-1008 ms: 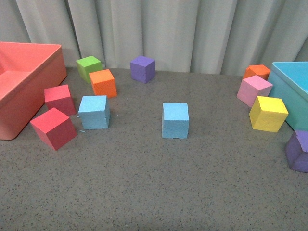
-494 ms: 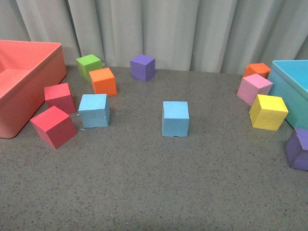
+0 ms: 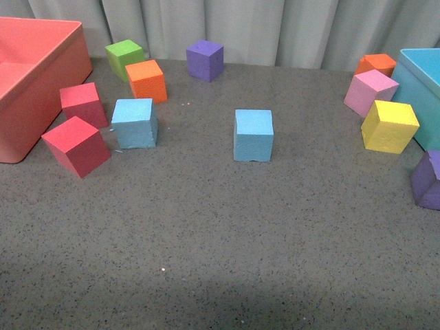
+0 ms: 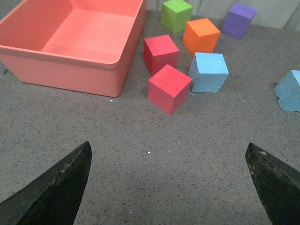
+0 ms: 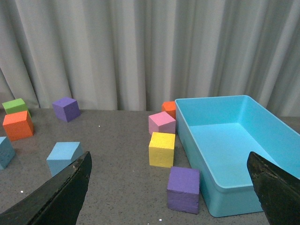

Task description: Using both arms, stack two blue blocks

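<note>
Blue block and second blue block: separate, well apart, unstacked. Left gripper and right gripper: jaws spread wide, empty, touching nothing.

We hold our left hand above the table, tilted down toward it, with its jaws spread wide. Its two black fingers show only as tapered tips. They are well apart, grip nothing, and neither touches the table. Our right hand hangs over the table too, but looks more level across it, its jaws equally wide. Its fingers are dark, scuffed tips, well apart and empty.
</note>
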{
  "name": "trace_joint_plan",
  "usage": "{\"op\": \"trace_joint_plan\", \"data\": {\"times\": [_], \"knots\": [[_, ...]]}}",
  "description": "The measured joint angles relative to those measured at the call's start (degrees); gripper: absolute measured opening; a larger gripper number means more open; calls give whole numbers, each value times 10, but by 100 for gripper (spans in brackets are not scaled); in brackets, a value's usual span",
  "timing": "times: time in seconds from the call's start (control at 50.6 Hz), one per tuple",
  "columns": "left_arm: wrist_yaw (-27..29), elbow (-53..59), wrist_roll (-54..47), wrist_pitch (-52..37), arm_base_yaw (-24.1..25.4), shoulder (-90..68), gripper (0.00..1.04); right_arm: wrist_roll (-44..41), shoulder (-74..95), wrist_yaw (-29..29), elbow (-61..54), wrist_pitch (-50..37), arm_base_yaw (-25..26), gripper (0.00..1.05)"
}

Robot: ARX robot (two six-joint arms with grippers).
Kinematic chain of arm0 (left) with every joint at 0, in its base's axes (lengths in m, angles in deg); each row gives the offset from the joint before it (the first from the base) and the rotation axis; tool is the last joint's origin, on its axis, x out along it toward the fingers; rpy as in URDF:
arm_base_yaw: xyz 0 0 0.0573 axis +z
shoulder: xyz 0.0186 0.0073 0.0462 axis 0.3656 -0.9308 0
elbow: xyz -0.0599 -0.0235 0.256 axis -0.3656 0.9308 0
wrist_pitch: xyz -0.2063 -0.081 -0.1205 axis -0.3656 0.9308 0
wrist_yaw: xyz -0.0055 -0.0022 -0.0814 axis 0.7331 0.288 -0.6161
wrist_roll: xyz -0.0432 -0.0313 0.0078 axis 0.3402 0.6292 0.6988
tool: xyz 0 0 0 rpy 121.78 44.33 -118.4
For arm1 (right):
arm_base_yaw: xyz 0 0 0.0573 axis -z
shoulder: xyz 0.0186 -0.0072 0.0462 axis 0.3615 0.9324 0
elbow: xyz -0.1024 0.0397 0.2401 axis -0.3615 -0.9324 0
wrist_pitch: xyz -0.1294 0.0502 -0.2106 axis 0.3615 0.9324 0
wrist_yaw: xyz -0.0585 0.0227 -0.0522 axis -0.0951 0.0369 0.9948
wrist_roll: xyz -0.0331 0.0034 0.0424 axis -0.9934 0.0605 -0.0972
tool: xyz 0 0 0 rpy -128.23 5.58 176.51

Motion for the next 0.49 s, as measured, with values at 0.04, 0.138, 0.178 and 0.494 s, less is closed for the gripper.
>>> {"op": "trace_joint_plan", "data": {"times": [0.04,0.138,0.178,0.494], "knots": [[4,-12,7,-40,-7,-62,98,0,0,0,0,0,0,95],[-2,-59,17,-133,-25,-216,98,0,0,0,0,0,0,95],[-6,-77,17,-155,-32,-261,98,0,0,0,0,0,0,95],[-59,-298,35,-204,-72,-623,98,0,0,0,0,0,0,95]]}}
